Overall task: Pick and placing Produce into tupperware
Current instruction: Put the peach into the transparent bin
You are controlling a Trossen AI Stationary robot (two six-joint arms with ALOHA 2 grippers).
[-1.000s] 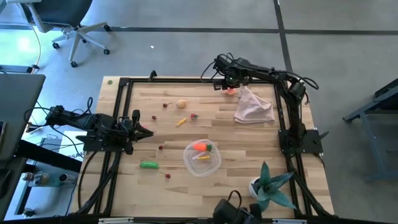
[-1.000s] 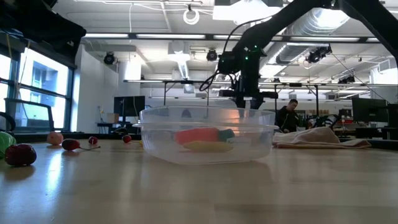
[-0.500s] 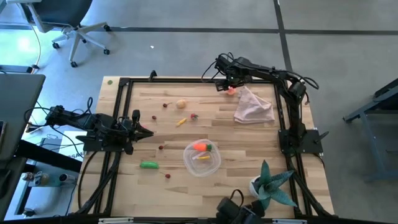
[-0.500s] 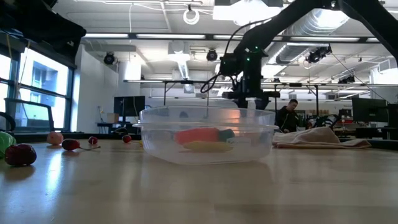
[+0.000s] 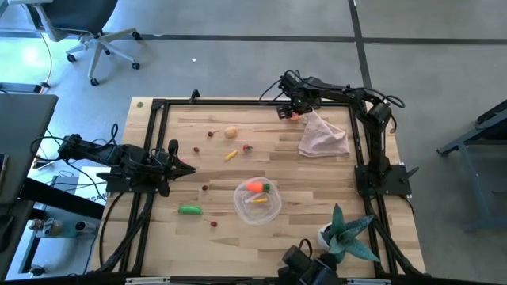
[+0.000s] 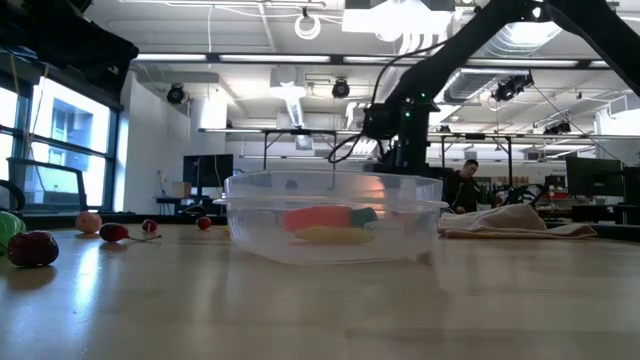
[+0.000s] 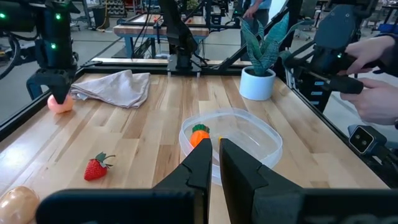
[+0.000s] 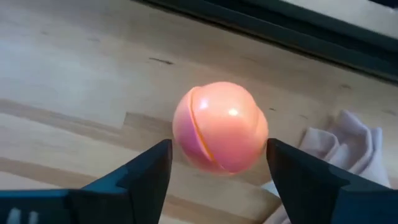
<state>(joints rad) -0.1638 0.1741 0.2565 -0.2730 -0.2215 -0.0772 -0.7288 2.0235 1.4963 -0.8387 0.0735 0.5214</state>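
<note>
Right claw [image 8: 217,171] open astride pink ball [image 8: 221,126] (contact unclear), half-hidden from above.

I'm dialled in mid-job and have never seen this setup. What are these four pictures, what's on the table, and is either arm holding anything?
Two dark robot arms work at a wooden table. One picture looks straight down, one looks level across the tabletop, and one comes from each arm's wrist. The clear tupperware already holds an orange carrot and a yellow piece. Loose on the wood lie a green pod, a tan ball, a strawberry and small red berries. A pink cloth and a potted plant are not produce. The right gripper is at the far edge, open, with its fingers on either side of the pink ball, not gripping it. The left gripper waits shut and empty at the left side.
</note>
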